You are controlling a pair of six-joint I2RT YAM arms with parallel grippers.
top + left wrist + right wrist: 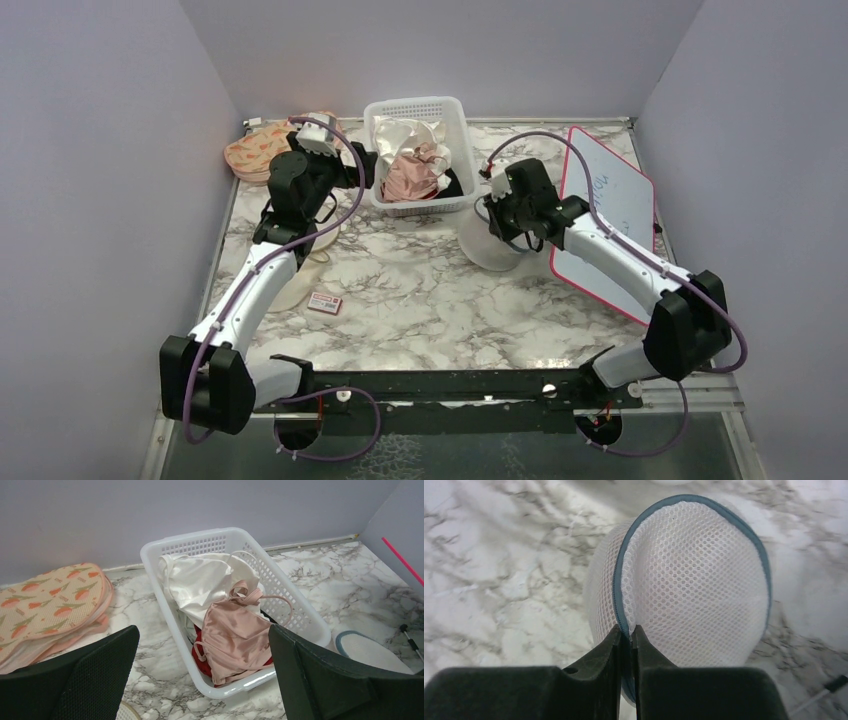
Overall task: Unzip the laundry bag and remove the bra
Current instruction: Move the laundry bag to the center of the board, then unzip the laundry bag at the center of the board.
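The laundry bag [694, 585] [490, 250] is a round white mesh pouch with a blue-grey zip rim; it lies on the marble table in front of the basket and shows at the right edge of the left wrist view [370, 650]. My right gripper [626, 630] is shut on the bag's zip rim at its near edge; from above it sits over the bag [487, 215]. My left gripper [202, 630] is open and empty, held above the near left corner of the basket [365, 170]. No bra shows in any view.
A white slotted basket [165, 547] at the back holds a cream satin cloth [200, 585], a peach-pink satin cloth [235, 640] and something red. Tulip-print pouches [50, 600] lie back left. A pink-edged whiteboard [610, 215] lies right. A small card [324, 303] lies mid-left.
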